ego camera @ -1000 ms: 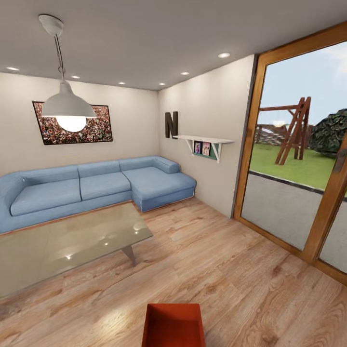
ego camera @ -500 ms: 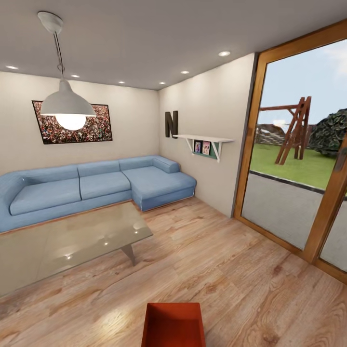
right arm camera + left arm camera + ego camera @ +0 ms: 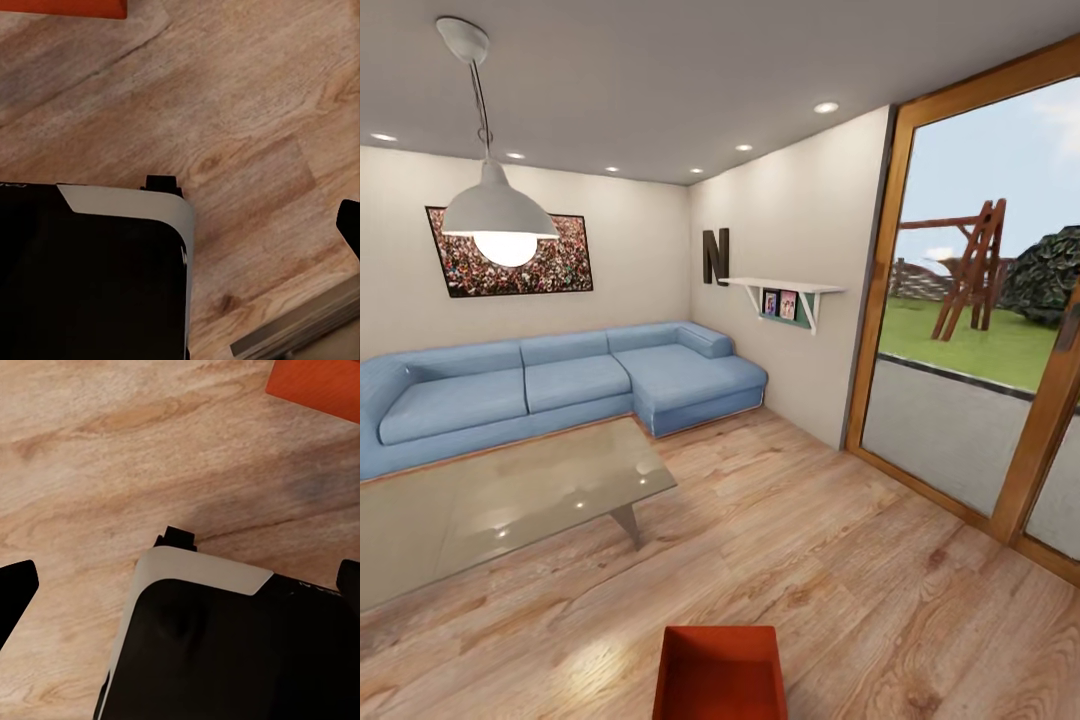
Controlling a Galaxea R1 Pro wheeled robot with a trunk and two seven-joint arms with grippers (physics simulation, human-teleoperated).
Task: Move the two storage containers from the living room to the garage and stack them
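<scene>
While our left gripper (image 3: 180,585) hangs above the light wood-plank floor (image 3: 112,450), we see its two black fingertips (image 3: 15,592) at opposite edges of the left wrist view, spread wide with nothing between them. Under it is the black and white base of the robot (image 3: 217,645), and a corner of a red-orange rectangular storage container (image 3: 319,386) lies on the planks near it.

For our right gripper we see only one dark fingertip (image 3: 350,225) at the edge of the right wrist view, so we cannot tell how wide it stands. The same base (image 3: 90,270) and an edge of the red-orange container (image 3: 64,7) appear there too.

In the head view, the open container (image 3: 720,672) sits on the floor directly in front of us, in the living room. Further away stand a glass coffee table (image 3: 500,500), a blue sectional sofa (image 3: 560,385) against the beige wall, a white pendant lamp (image 3: 500,215), and a wood-framed glass door (image 3: 890,290) on the right.
</scene>
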